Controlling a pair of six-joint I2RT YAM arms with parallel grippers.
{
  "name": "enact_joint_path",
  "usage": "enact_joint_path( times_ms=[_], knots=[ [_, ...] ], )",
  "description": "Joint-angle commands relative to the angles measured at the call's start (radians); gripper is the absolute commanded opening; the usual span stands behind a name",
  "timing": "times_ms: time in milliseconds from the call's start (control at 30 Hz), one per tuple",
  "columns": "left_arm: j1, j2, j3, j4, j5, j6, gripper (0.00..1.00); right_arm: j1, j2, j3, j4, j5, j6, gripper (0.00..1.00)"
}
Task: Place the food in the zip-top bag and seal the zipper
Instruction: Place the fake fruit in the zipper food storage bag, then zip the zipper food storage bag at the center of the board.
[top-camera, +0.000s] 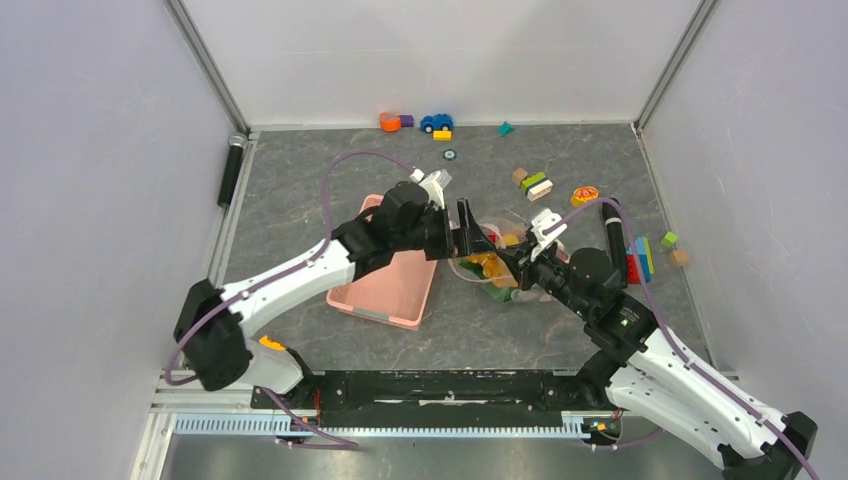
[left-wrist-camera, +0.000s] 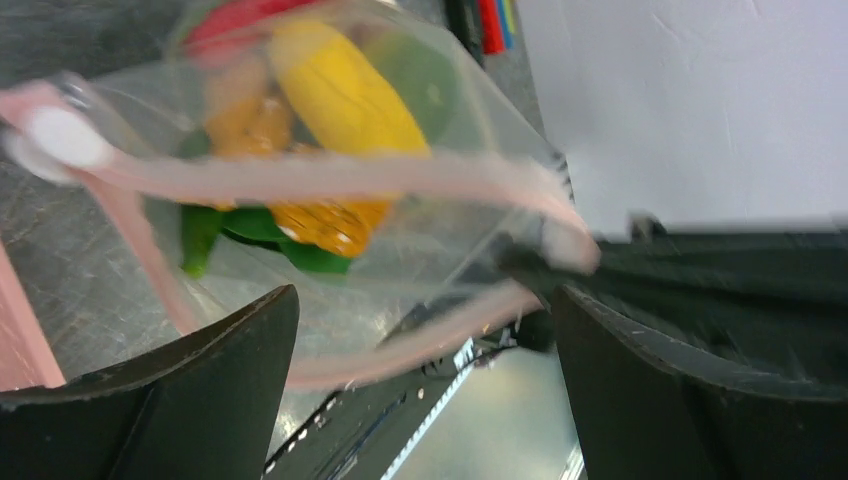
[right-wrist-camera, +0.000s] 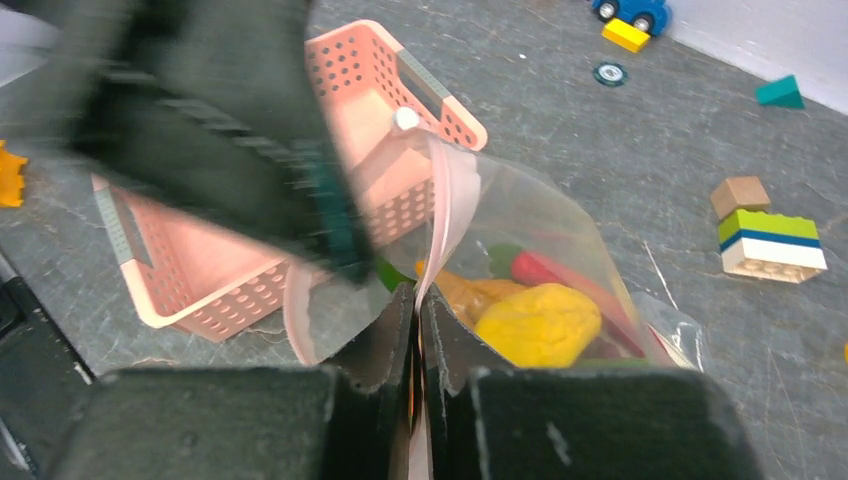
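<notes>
The clear zip-top bag (top-camera: 488, 262) lies between my two grippers, to the right of the pink basket. Inside it are a yellow mango (left-wrist-camera: 345, 95), a red chili (left-wrist-camera: 235, 15), orange pieces (left-wrist-camera: 320, 220) and green pieces (left-wrist-camera: 260, 235). Its pinkish zipper (left-wrist-camera: 330, 180) gapes in a loop, with the white slider (left-wrist-camera: 60, 135) at one end. My right gripper (right-wrist-camera: 418, 300) is shut on the zip strip at the other end. My left gripper (left-wrist-camera: 425, 400) is open wide, and the lower strip passes between its fingers without touching them. The bok choy seems to be among the green pieces.
The pink slotted basket (top-camera: 385, 285) stands left of the bag. Building blocks (top-camera: 535, 185) and a toy car (top-camera: 436, 122) lie at the back, with more blocks (top-camera: 640, 258) on the right. A black cylinder (top-camera: 231, 170) lies along the left wall.
</notes>
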Motion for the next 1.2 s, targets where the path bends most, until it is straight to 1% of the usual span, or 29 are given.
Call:
enact_joint_path(
  times_ms=[0,67,200,267,433,567,700,733,867,967,1067,1167],
  knots=[
    [-0.066,-0.169,-0.045,0.036,0.004,0.191,1.00,0.001,0.016,0.054,-0.011,0.098,0.011,0.09],
    [-0.068,-0.247,-0.089,0.038,-0.017,0.240,1.00,0.001,0.018,0.066,-0.025,0.112,0.011,0.08],
    [-0.068,-0.424,-0.239,0.028,-0.174,0.272,1.00,0.001,0.012,0.082,-0.055,0.134,0.005,0.08],
    [-0.067,-0.506,-0.313,0.009,-0.225,0.277,1.00,0.001,0.004,0.083,-0.067,0.138,-0.003,0.08],
    [-0.068,-0.626,-0.474,-0.025,-0.306,0.295,1.00,0.001,-0.013,0.106,-0.093,0.122,-0.025,0.07],
    [-0.068,-0.645,-0.539,0.006,-0.276,0.360,1.00,0.001,-0.019,0.137,-0.107,0.121,-0.021,0.06],
    [-0.068,-0.637,-0.583,0.096,-0.204,0.421,1.00,0.001,0.004,0.203,-0.186,0.154,-0.016,0.00],
    [-0.068,-0.633,-0.588,0.113,-0.183,0.438,1.00,0.001,0.010,0.228,-0.203,0.148,-0.020,0.00],
    [-0.068,-0.616,-0.602,0.186,-0.120,0.521,1.00,0.001,0.030,0.322,-0.260,0.059,-0.049,0.00],
    [-0.068,-0.611,-0.620,0.294,-0.058,0.600,1.00,0.001,0.045,0.375,-0.291,0.011,-0.056,0.00],
    [-0.068,-0.605,-0.649,0.399,-0.024,0.670,1.00,0.000,0.055,0.418,-0.319,-0.057,-0.060,0.00],
    [-0.068,-0.597,-0.655,0.442,-0.030,0.750,1.00,0.001,0.059,0.457,-0.347,-0.081,-0.062,0.00]
  ],
)
